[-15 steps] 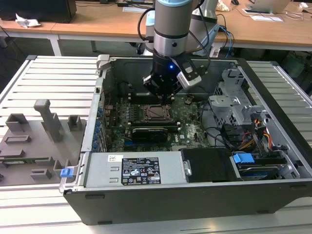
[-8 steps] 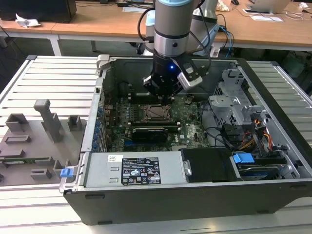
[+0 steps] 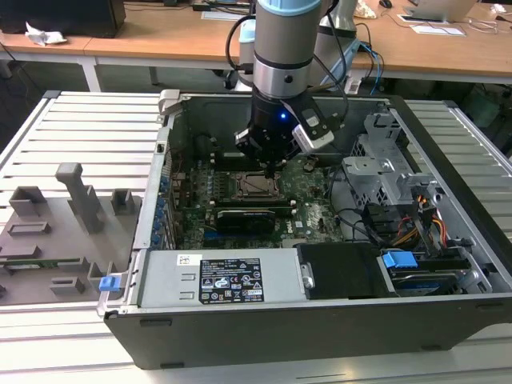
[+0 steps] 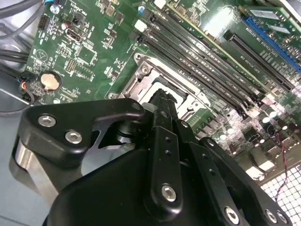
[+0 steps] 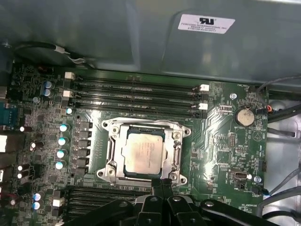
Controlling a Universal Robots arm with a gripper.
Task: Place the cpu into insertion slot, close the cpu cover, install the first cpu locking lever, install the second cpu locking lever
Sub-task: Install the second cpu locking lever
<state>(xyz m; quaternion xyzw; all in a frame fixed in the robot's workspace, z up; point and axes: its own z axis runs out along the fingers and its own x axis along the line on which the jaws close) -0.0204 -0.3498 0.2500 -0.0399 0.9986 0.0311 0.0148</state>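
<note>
Wooden desks run behind a slatted grey metal table (image 3: 88, 120) on which an open computer case (image 3: 448, 144) lies on its side, its green motherboard (image 5: 225, 141) facing up from the case floor. Inside the case, the insertion slot (image 5: 109, 149) sits near the middle of the board, its silvery rim square to the board edges. The cpu (image 5: 144, 152) lies flat in that slot, metal top up, its sides parallel to the long memory slots (image 5: 136, 96) beside it. The cpu cover (image 5: 175, 151) appears folded down around the chip, which shows through the centre window; whether the locking levers are latched cannot be told.

The gripper (image 5: 162, 184) hangs just over the slot's edge on a side facing a row of memory slots, its black fingers (image 4: 162, 106) pressed together with nothing between them. In the exterior view the gripper (image 3: 270, 170) points straight down at the socket.

Along the case's near edge the power supply (image 3: 220, 280) fills one corner, and a metal drive cage (image 3: 382, 164) with loose cables occupies the exterior view's right. Grey fixture blocks (image 3: 76, 196) stand on the table outside the case, toward the exterior view's left.
</note>
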